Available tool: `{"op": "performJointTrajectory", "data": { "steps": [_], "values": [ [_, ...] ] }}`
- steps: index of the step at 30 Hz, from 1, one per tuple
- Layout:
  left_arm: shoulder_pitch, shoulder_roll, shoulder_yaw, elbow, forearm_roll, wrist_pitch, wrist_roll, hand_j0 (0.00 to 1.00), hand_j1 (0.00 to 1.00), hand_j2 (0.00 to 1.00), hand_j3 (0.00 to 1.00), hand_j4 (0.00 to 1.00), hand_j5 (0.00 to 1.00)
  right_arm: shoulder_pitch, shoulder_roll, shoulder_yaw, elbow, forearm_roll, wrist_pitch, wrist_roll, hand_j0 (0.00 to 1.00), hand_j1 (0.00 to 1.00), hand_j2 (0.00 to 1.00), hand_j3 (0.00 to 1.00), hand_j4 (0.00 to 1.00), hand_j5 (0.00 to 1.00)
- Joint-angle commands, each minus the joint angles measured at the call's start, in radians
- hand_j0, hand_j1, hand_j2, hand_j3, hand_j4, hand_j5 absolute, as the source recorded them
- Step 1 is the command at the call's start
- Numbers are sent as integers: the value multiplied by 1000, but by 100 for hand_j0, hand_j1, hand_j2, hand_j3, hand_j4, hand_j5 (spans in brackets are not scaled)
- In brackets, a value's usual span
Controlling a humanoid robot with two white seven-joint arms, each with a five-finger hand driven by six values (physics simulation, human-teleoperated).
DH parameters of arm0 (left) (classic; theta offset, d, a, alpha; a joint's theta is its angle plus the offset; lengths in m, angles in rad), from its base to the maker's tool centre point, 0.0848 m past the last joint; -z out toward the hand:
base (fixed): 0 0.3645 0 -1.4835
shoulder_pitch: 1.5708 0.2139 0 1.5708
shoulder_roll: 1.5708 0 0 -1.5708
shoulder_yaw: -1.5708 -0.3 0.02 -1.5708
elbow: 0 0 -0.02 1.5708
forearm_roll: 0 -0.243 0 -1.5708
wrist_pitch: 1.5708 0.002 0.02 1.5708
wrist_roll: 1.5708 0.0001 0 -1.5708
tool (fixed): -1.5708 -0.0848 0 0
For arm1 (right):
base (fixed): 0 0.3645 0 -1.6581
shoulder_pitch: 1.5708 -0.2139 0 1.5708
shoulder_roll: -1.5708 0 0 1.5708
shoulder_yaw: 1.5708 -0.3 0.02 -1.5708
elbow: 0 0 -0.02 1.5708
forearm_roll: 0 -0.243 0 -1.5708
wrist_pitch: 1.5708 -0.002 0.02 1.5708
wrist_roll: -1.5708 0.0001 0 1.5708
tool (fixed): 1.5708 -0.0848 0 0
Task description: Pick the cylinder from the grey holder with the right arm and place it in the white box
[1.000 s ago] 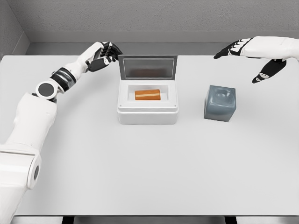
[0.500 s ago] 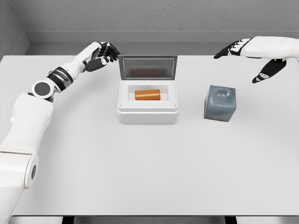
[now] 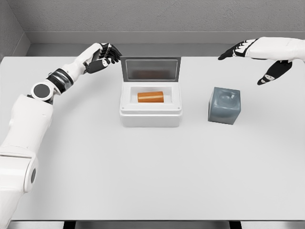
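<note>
Op: Left arm alone has shifted a little toward the edge; left hand (image 3: 104, 53) sits curled, empty, beside the open lid (image 3: 150, 68).

Obs: And the cylinder (image 3: 150, 97)?

Op: Lying inside the white box (image 3: 150, 117). Grey holder (image 3: 224, 105) empty. My right hand (image 3: 257, 59) hangs spread above the surface (image 3: 152, 171), holding nothing.

Obs: Risk?

Op: Left fingers knocking the lid shut.

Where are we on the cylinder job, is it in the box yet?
Looks done: the orange cylinder lies inside the white box, whose lid stands open, and the grey holder is empty. The right hand hovers open behind the holder, holding nothing. The left hand sits near the lid's left corner. Nothing visibly left for the placing.
</note>
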State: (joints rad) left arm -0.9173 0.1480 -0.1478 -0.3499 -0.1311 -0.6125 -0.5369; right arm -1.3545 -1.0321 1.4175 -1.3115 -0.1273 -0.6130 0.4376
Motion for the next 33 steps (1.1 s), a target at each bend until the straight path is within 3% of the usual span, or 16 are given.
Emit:
{"op": "performJointTrajectory", "data": {
  "steps": [1,18,33],
  "values": [
    [0,1,5,-1,8,2,0,42,42,42,42,42,42,0,0,-2,0,-6,2,0,100,100,100,100,100,100],
    [-25,-38,20,23,5,2,-3,41,41,41,41,41,41,2,0,-2,0,-6,2,0,100,100,100,100,100,100],
    [-23,-28,13,8,7,2,-58,40,40,40,40,40,40,2,-2,-2,0,-6,2,0,100,100,100,100,100,100]
  ]
}}
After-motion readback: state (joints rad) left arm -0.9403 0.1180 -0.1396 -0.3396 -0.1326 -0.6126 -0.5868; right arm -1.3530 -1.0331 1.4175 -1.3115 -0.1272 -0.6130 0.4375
